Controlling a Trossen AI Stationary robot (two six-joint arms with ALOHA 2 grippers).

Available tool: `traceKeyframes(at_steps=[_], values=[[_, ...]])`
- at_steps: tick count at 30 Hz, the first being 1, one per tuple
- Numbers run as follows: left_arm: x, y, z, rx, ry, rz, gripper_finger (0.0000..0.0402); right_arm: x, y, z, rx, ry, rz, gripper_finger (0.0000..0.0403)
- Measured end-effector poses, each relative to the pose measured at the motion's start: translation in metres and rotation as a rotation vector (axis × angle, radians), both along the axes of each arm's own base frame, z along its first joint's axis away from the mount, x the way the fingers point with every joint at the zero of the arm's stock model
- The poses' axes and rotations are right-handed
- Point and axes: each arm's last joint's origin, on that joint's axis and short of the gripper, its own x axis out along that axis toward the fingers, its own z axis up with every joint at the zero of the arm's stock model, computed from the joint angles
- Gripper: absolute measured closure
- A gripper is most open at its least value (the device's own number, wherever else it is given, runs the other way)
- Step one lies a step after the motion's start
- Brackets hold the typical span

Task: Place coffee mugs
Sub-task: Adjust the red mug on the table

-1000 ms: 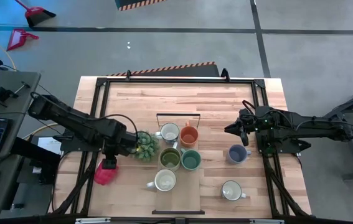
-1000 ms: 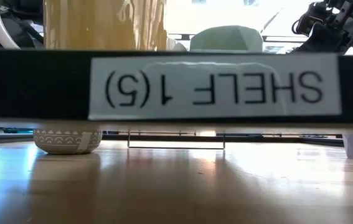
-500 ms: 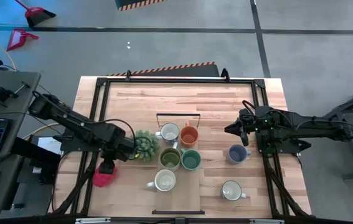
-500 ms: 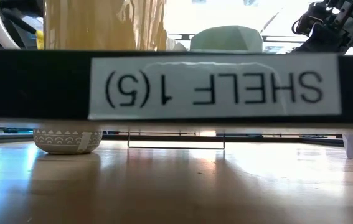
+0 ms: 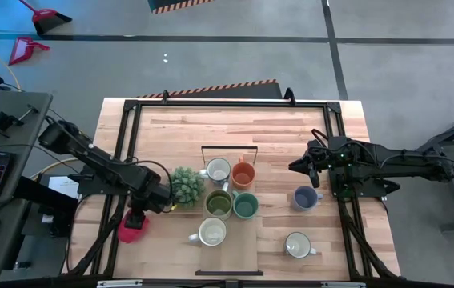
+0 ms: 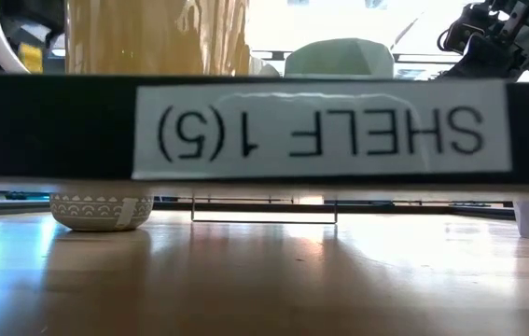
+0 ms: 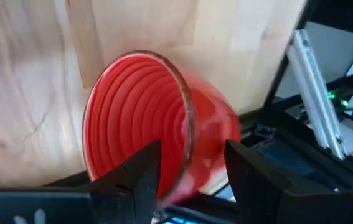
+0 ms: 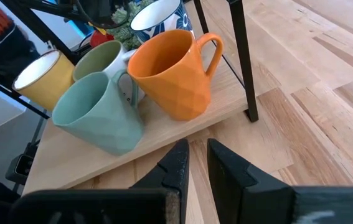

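My left gripper [image 5: 134, 214] [image 7: 188, 163] is part open at the red mug [image 5: 129, 230] [image 7: 136, 124], near the table's left edge beside the spiky plant [image 5: 186, 186]. Five mugs stand on a wooden board [image 5: 243, 240]: white patterned [image 5: 218, 170], orange [image 5: 243, 174] [image 8: 170, 74], olive [image 5: 218, 203], teal [image 5: 245, 206] [image 8: 95, 115] and cream [image 5: 211, 232]. A blue-grey mug [image 5: 303, 197] and a cream-white one [image 5: 297, 245] rest on the table to the right. My right gripper [image 5: 295, 166] [image 8: 196, 152] hovers shut just beyond the blue-grey mug, touching nothing. My left gripper is astride the red mug's wall at the rim [image 7: 185, 134], with one finger [image 7: 142, 171] inside the mouth and the other [image 7: 251, 174] outside. The fingers come from above. The mug is not yet held; whether its base touches the table I cannot tell.
A black metal frame [image 5: 228, 149] stands at the board's far end, and a black rail [image 5: 122, 144] borders the table. In the low view a black bar labelled SHELF 1(5) [image 6: 320, 131] blocks most of the scene; a patterned mug [image 6: 101, 210] shows beneath it. Bare wood lies across the far half.
My left gripper has moved a little toward the table's near left corner, away from the plant, which now shows whole. The right arm has kept still.
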Motion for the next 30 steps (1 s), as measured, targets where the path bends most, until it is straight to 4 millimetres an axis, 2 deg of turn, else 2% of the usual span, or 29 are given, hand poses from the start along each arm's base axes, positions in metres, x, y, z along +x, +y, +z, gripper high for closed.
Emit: traceKeyframes(at_steps=[6, 17, 30], values=[[-0.005, 0.0, -0.01, -0.027, 0.041, 0.03, 0.0252, 0.0, 0.0, 0.0, 0.0, 0.0, 0.0, 0.036], [-0.005, 0.001, -0.007, -0.032, 0.046, 0.06, 0.039, 0.0, 0.0, 0.0, 0.0, 0.0, 0.0, 0.036], [0.012, -0.002, 0.021, 0.122, -0.115, 0.097, 0.0392, 0.0, 0.0, 0.0, -0.004, -0.003, -0.002, 0.036]])
